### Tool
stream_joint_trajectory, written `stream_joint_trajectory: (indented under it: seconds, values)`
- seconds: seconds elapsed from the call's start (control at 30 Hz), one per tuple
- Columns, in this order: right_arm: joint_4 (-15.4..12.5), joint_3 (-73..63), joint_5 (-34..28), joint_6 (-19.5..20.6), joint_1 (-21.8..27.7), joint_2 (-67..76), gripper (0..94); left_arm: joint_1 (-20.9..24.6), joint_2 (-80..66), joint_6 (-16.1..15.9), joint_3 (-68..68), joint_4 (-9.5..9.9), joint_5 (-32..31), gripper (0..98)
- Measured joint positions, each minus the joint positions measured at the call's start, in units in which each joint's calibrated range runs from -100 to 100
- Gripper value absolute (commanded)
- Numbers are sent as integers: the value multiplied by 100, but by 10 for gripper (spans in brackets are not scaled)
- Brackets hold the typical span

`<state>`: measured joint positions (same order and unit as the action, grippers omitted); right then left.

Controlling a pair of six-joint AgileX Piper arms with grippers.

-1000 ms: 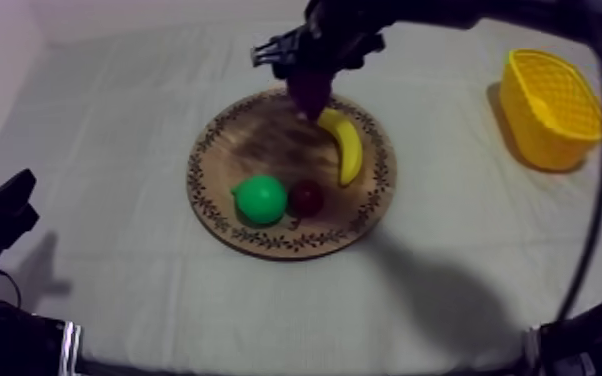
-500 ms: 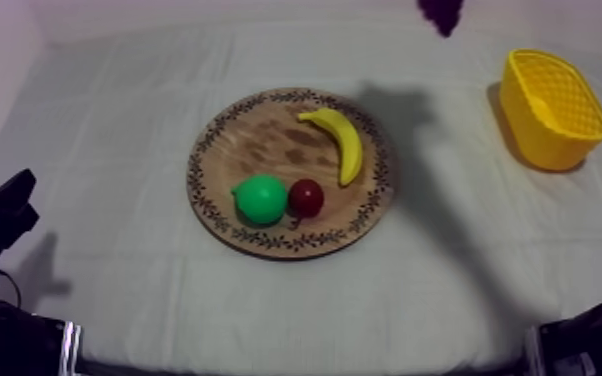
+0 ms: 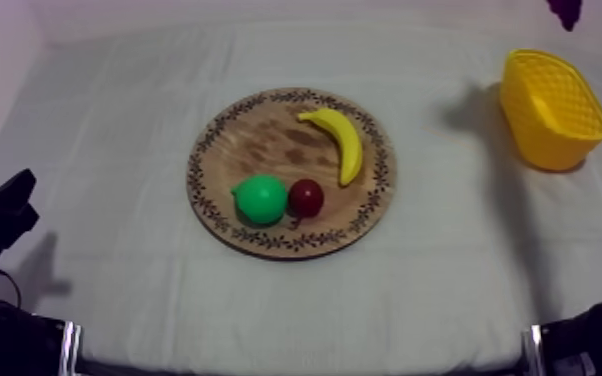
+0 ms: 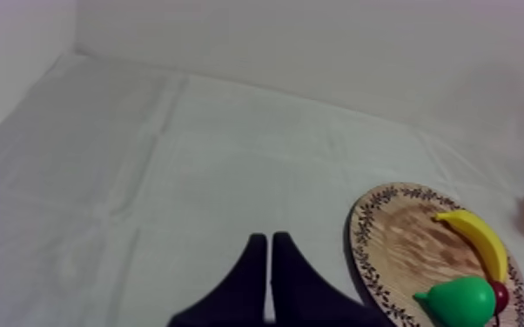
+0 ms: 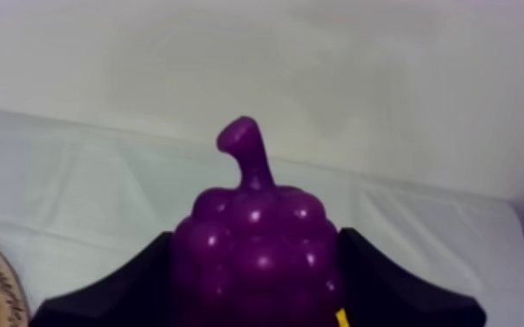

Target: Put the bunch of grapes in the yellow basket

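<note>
Left gripper (image 4: 268,245): fingers pressed together in a narrow wedge, nothing held. It sits over bare cloth (image 4: 144,174) with the board off to one side. The top view places it low at the near left edge, well apart from the board.
Board (image 3: 227,135): mid-table, round, wood, flat on the cloth. A leaf pattern runs round the rim.
Pear (image 3: 260,200): green, on the board's near side, touching the small red fruit (image 3: 306,198).
Banana (image 3: 341,143): on the board's far right part, curved, apart from the other two.
Basket (image 3: 550,110): yellow, at the right, well apart from the board. A soft shadow lies on the cloth just beside its left wall.
Grapes (image 5: 255,256): purple, stem up, off the board and in the air. The top view shows their lower tip at the far edge, beyond the basket's far rim.
Right gripper (image 5: 257,242): closed round the grapes, one black finger on each flank, held apart by the bunch's width. The right wrist view gives this grip, and the top view gives the position.
</note>
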<state>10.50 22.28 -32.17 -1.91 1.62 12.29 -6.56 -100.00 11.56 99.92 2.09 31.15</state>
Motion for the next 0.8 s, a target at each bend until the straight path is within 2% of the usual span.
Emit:
stream_joint_trajectory:
  seconds: [0.23,0.53,0.8]
  values:
    - [-15,523,612,-230,499,-178,485,0,0,0,0,0,0,1]
    - [73,645,723,-125,917,-926,483,0,0,0,0,0,0,1]
    - [4,685,630,-180,1018,-1749,482,0,0,0,0,0,0,1]
